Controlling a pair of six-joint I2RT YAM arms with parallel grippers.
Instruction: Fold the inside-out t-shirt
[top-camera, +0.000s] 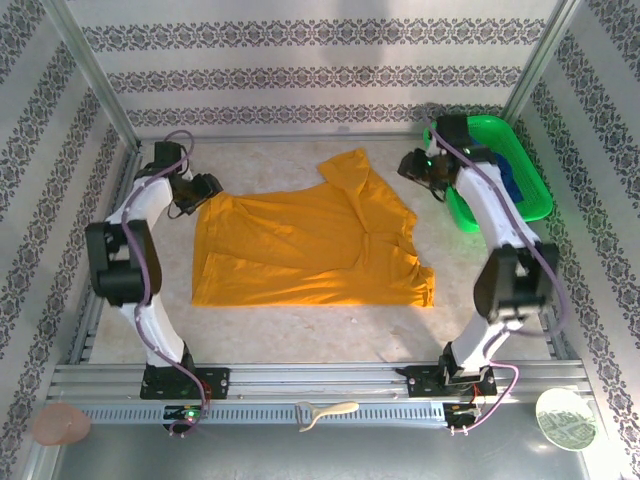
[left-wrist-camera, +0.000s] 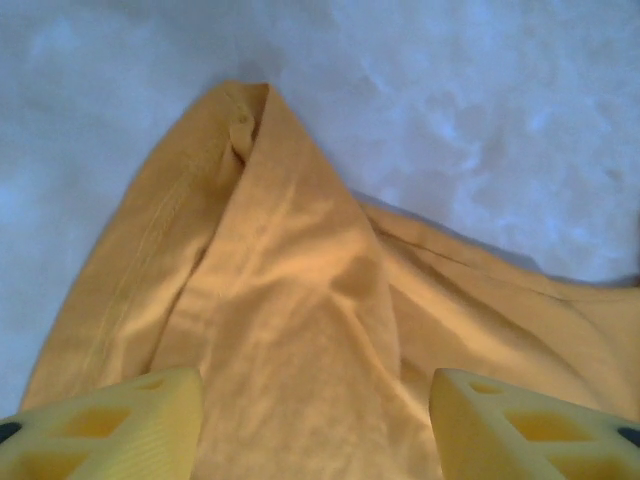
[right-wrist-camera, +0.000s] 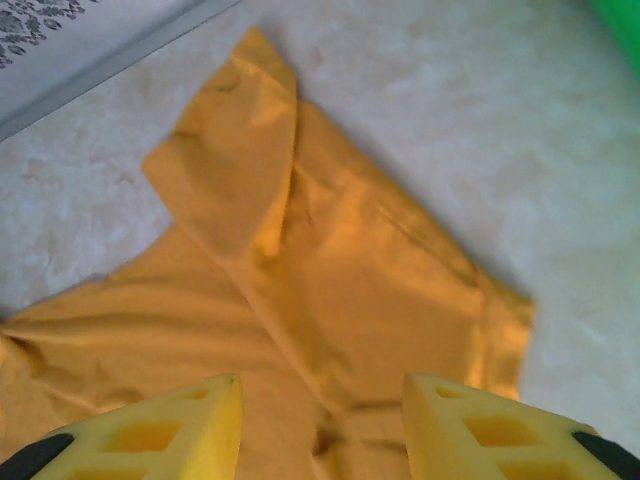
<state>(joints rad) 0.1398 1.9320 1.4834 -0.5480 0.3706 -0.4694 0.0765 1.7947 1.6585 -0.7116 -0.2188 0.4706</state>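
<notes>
The mustard-yellow t-shirt (top-camera: 300, 250) lies spread across the middle of the pale desk (top-camera: 300, 330), plain face up. Its body runs left to right and one sleeve (top-camera: 348, 170) points toward the far wall. The right end is rumpled, with a few folds pulled over one another, and the near edge lies fairly straight.

The left arm (top-camera: 140, 230) bends over the far left corner of the shirt. In its wrist view the left fingers (left-wrist-camera: 110, 425) stand wide apart above the cloth, one on either side of a raised ridge of fabric. That ridge narrows to a pointed, seamed corner on the bare desk. Nothing is pinched between them.

The right arm (top-camera: 500, 230) reaches to the far right, just beside the shirt's far right edge. The right fingers (right-wrist-camera: 480, 425) are also parted, a moderate gap, hanging over the shirt's rumpled end with no cloth caught. Beyond them the sleeve lies flat with a flap turned over on itself.

A green basket (top-camera: 500, 125) sits at the far right of the desk, behind the right arm, with a deep-blue cloth (top-camera: 510, 185) in it. On the near ledge rest a pinkish disc (top-camera: 60, 425) at the left and a pale round dish (top-camera: 565, 418) at the right.
</notes>
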